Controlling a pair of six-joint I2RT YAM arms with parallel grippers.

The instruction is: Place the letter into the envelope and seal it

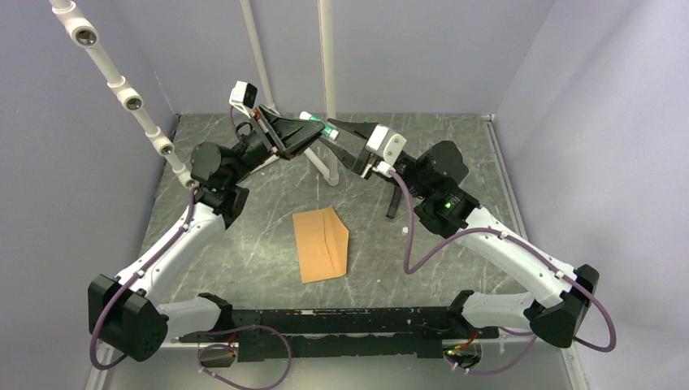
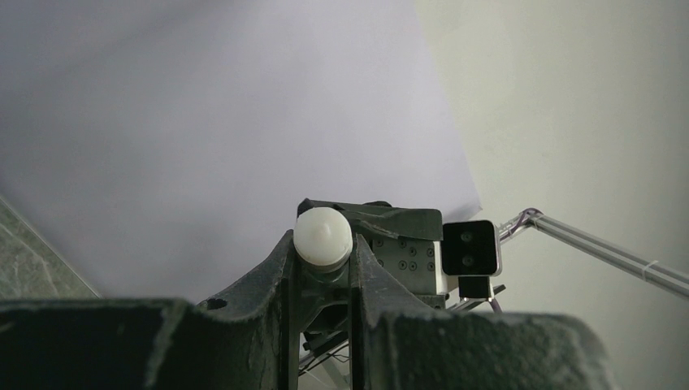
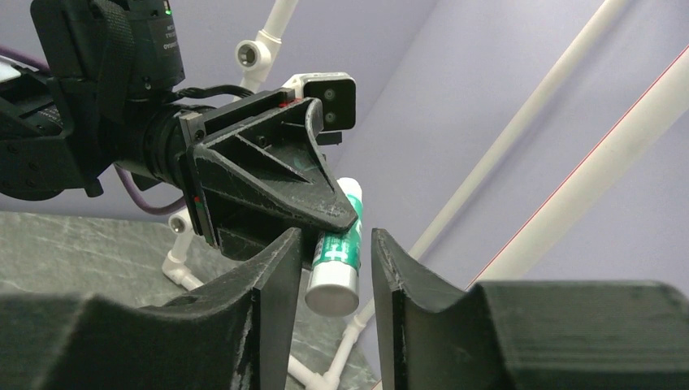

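Observation:
The orange-brown envelope [image 1: 318, 245] lies flat on the table between the arms, its triangular flap along its right side. The peach-pink letter is not in view. Both arms are raised at the back. My left gripper [image 1: 311, 130] is shut on a green and white glue stick [image 1: 315, 120], whose white rounded end shows between its fingers in the left wrist view [image 2: 322, 236]. My right gripper [image 3: 329, 264] is open, its fingers on either side of the stick's grey flat end [image 3: 333, 292] without touching it.
White pipe posts [image 1: 328, 89] stand at the back behind the grippers, and a jointed white pipe [image 1: 130, 101] slants at the far left. Pale lavender walls close in the table on three sides.

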